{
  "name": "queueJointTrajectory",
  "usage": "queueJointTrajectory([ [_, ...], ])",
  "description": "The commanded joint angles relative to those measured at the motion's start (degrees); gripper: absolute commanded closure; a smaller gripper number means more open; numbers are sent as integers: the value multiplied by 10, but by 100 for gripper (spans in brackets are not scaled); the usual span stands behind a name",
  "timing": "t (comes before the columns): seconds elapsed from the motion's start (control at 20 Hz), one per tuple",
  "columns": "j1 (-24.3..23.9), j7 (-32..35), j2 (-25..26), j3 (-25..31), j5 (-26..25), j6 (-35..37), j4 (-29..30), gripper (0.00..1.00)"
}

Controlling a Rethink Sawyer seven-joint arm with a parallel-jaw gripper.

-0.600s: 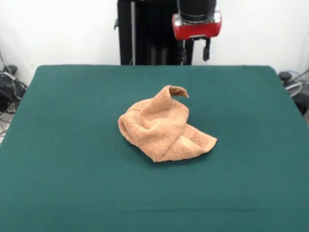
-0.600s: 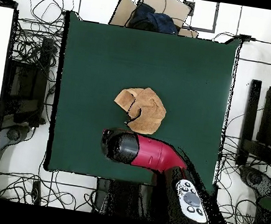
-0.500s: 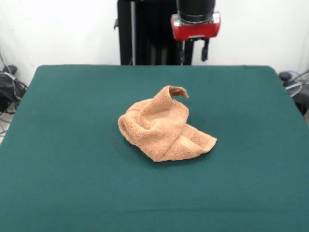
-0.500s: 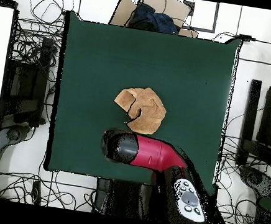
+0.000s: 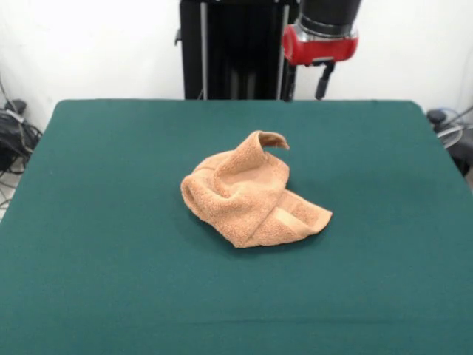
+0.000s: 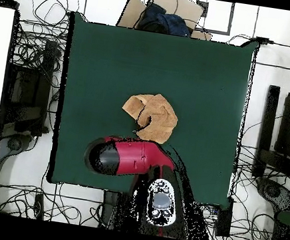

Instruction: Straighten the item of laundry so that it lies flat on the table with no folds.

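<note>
towel [image 5: 251,194]: crumpled heap near mid-table, folded over itself; one corner stands up in a curl at the far side, a banded flap lies out front-right. Not flat anywhere.
table [image 5: 111,281]: green top, lots of bare room all round the towel for spreading.
gripper [image 5: 307,81]: high over the far edge, well apart from towel, holding nothing; both fingers show clearly, spread apart, so it's open.
arm [image 6: 128,158]: overhead shows red link over table's robot-side edge, beside towel, not over it.
progress: approx nil; no fold undone.
left: reach a corner, grip, pull out, then flatten remaining folds.
</note>
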Motion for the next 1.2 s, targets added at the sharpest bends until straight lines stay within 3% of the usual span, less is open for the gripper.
queueJointTrajectory([
  [0.05,6,44,2,30,3,30,-41,0],
  [0.25,3,58,-14,26,14,26,-18,0],
  [0.65,-22,70,22,27,26,2,-13,0],
  [1.2,-47,80,121,29,15,-68,-23,0],
])
